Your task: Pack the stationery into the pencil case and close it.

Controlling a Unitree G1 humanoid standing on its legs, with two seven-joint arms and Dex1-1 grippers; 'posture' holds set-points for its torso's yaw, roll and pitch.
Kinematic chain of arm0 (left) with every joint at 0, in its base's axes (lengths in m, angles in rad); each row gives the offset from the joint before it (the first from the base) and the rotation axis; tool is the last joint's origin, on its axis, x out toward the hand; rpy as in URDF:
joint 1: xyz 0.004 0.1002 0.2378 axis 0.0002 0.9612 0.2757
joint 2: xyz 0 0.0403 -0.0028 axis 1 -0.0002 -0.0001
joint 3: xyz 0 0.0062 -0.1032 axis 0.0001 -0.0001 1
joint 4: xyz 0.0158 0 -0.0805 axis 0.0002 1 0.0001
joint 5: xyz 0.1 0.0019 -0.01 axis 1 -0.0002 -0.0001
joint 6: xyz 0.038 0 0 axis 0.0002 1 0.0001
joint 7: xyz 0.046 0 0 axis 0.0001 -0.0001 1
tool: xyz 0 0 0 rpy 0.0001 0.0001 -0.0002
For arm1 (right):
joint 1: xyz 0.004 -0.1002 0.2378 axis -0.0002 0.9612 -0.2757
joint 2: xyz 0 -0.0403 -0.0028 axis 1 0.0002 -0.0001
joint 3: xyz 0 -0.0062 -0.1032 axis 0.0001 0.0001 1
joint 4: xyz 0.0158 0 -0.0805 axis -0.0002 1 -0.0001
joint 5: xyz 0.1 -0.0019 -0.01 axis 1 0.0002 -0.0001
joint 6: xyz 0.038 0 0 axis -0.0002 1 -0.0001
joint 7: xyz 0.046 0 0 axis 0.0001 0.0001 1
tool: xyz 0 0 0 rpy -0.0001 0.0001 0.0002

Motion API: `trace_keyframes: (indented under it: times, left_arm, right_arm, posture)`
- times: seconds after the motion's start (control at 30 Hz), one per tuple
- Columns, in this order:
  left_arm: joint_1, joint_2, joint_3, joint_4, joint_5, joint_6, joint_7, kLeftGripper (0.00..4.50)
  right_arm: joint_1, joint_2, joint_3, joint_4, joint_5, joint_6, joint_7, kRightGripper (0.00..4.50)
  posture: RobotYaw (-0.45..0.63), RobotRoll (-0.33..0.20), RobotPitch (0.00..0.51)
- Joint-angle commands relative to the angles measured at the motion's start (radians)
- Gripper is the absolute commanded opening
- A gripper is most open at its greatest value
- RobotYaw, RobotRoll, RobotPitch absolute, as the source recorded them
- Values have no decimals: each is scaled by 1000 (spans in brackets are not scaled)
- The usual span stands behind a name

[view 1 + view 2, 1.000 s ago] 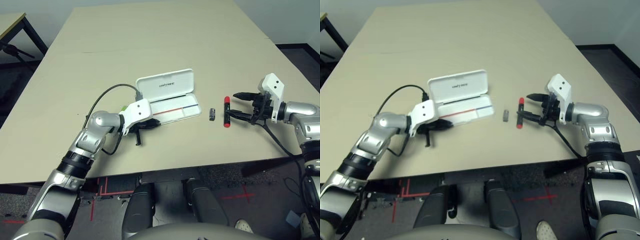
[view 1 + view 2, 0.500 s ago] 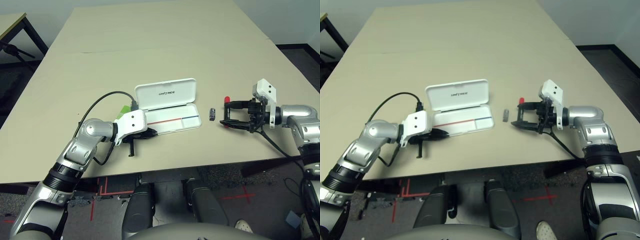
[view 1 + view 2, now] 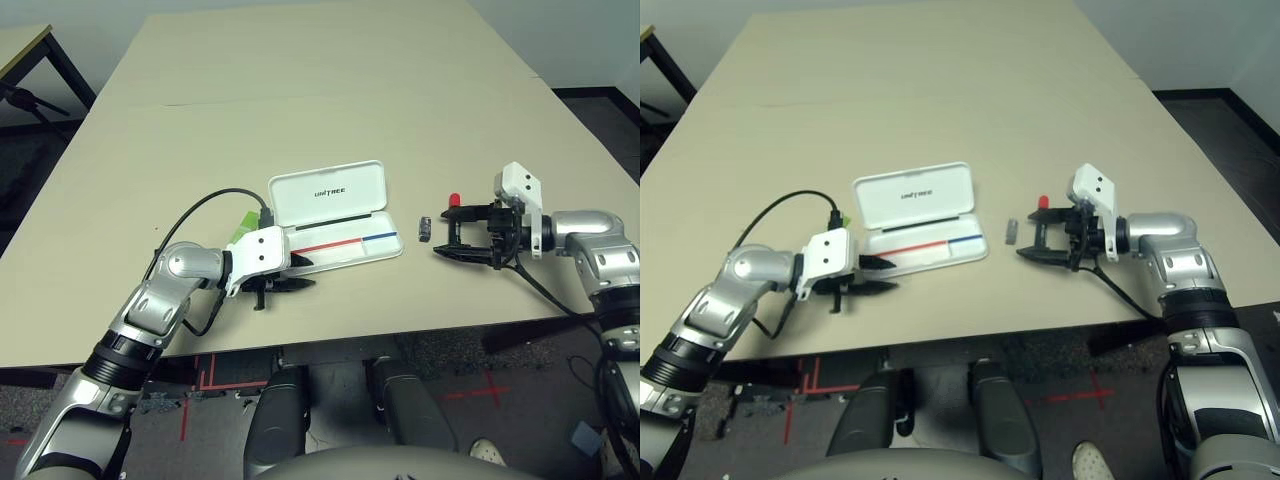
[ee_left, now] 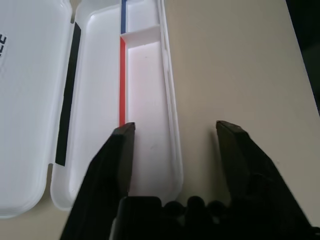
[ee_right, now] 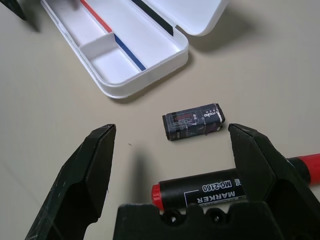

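Grippers sit nearest the table's front edge, one at each end of the work. The left gripper (image 3: 285, 284) lies low at the near left corner of the pencil case (image 3: 340, 240); its fingers (image 4: 119, 150) stand well apart and hold nothing, one over the tray's end, the other over bare table (image 3: 330, 110) beside the case wall. The gripper is opening, letting go of the case after shifting it. The right gripper (image 5: 172, 165) is wide open and empty, with the marker (image 5: 210, 189) lying between its fingers, nearer the fingertips. It appears set to close on the marker, though no contact is visible.

Just beyond the marker lies a small dark eraser-like block (image 5: 193, 120), apart from it and short of the case. The case itself lies open, lid (image 3: 328, 190) tilted back with lettering showing, tray empty, a red and blue stripe running along its floor. A light-green item (image 3: 243, 222) lies behind the left wrist, beside the case's left end, partly hidden.

Nothing is packed yet; judged stage is first pick-up. Risk: the round marker may roll as the fingers close.
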Motion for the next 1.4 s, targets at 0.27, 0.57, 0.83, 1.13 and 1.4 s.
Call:
trace_keyframes:
  times: [0.27,0.57,0.83,1.13,1.4]
  left_arm:
    - [68,54,157,-146,-174,59,-2,4481]
    - [90,37,230,-126,-207,-2,11,4481]
    - [79,24,213,-96,-193,-42,5,4481]
    - [35,23,203,-64,-201,-112,-41,4481]
    - [22,31,191,-75,-195,-121,-52,4481]
  right_arm:
    - [-10,17,-33,15,34,-7,-20,4500]
    - [28,112,-231,-174,149,136,-391,4500]
    - [146,254,-295,-528,150,395,-855,4500]
    - [273,355,-281,-811,187,741,-1093,4500]
    - [288,369,-286,-796,165,808,-1171,4500]
  posture:
    - [-21,0,165]
    - [-18,0,173]
    - [-43,0,186]
    - [-75,0,198]
    - [-70,0,193]
